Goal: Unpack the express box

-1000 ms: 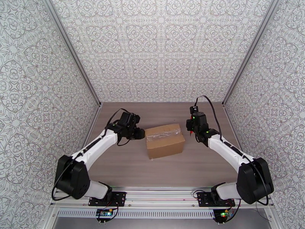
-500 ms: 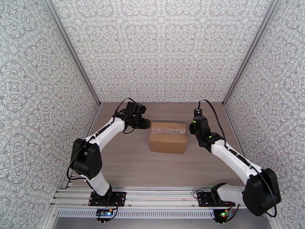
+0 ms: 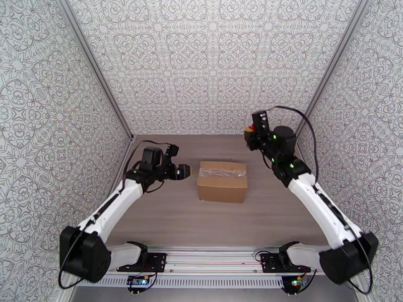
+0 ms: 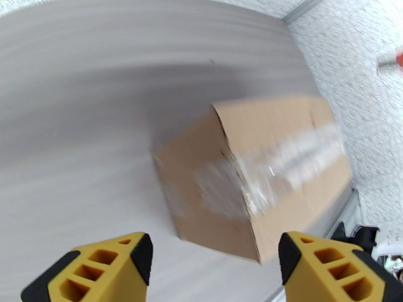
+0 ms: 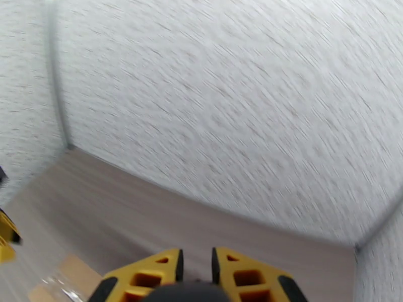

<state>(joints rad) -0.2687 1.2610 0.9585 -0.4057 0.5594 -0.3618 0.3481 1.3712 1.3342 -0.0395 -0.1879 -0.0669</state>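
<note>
The express box [image 3: 222, 181], a brown carton with clear shiny tape along its top seam, sits flaps shut mid-table. It appears blurred in the left wrist view [image 4: 262, 172] and as a corner in the right wrist view [image 5: 68, 278]. My left gripper [image 3: 185, 171] hovers just left of the box's left end, open, with its yellow fingers [image 4: 101, 268] spread wide and nothing between them. My right gripper [image 3: 248, 136] is raised above the table behind the box's right end. Its fingers [image 5: 151, 275] stand close together on a dark handle with a red tip, the utility knife [image 3: 248, 129].
Patterned walls enclose the wooden table [image 3: 211, 222] on three sides, with metal corner posts at the back left [image 3: 132, 136] and back right [image 3: 297, 133]. Bare tabletop lies in front of the box and around both arms.
The box turned square to the table edge early on. My left gripper backed away from the box's left end and opened wider. The right arm lifted up and back with the knife.
</note>
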